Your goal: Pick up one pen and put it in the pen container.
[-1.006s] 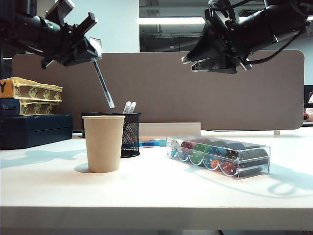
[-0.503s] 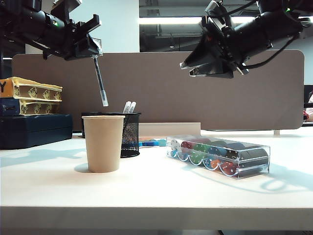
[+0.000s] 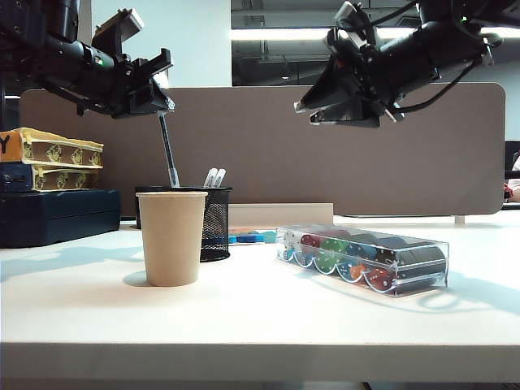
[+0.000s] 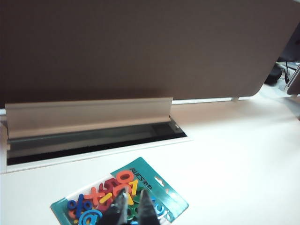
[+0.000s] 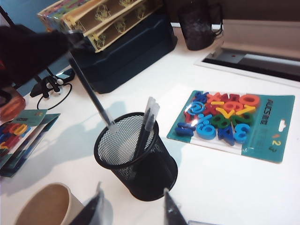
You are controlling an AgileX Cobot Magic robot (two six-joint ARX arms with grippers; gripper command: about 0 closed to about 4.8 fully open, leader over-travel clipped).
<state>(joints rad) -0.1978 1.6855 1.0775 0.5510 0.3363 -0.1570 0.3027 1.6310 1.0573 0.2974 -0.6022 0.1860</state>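
Observation:
My left gripper [image 3: 160, 104] hangs high at the left, shut on the top of the pen [image 3: 167, 146], which points almost straight down. In the right wrist view the pen [image 5: 91, 96] ends with its pale tip right at the rim of the pen container [image 5: 136, 161], a black mesh cylinder with two white-tipped pens [image 5: 149, 112] standing in it. The pen container [image 3: 216, 223] stands just behind a tan paper cup [image 3: 171, 237]. My right gripper [image 3: 307, 112] is open and empty, up at the right. Its fingers straddle the view of the container from above [image 5: 132, 201]. In the left wrist view my left gripper [image 4: 132, 206] shows narrow jaws; the pen is hidden there.
A teal pack of coloured magnet letters [image 5: 234, 119] lies on the table beside the container. A clear case of poker chips [image 3: 366, 260] sits at the right. Stacked boxes [image 3: 49, 183] stand at the far left, and a brown divider panel [image 3: 325, 146] closes the back.
My left gripper has come down with the pen, which has swung more upright; its tip has dropped to the container's rim. The right arm has shifted slightly left.

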